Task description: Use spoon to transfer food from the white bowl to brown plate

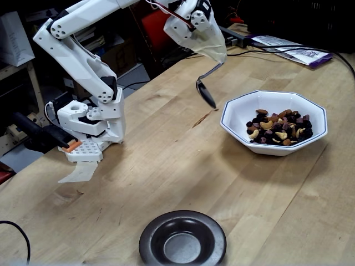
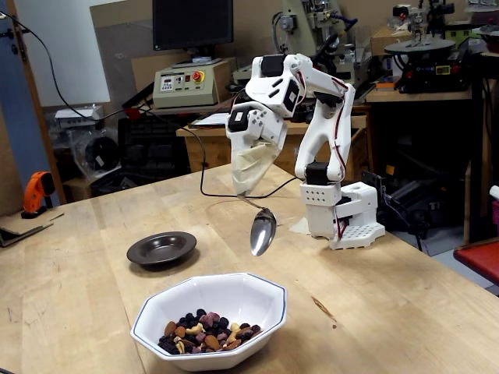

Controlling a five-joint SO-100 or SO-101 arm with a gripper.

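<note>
The white gripper [image 1: 212,51] is wrapped in tan tape and shut on the handle of the silver spoon [image 1: 206,94]. The spoon hangs tilted downward in the air, and its oval bowl looks empty in a fixed view [image 2: 263,231]. It is just left of the white bowl [image 1: 234,107] and above the table, not touching it. The white octagonal bowl [image 2: 274,296] holds the food [image 1: 280,127], mixed nuts and dark dried fruit [image 2: 204,333]. The brown plate [image 1: 151,237] lies empty at the table's near edge, apart from the bowl [image 2: 142,253].
The arm's white base [image 1: 89,127] stands on the wooden table at the left in a fixed view [image 2: 343,214]. Papers [image 1: 288,47] lie at the back right. A black cable [image 1: 14,227] curls at the lower left.
</note>
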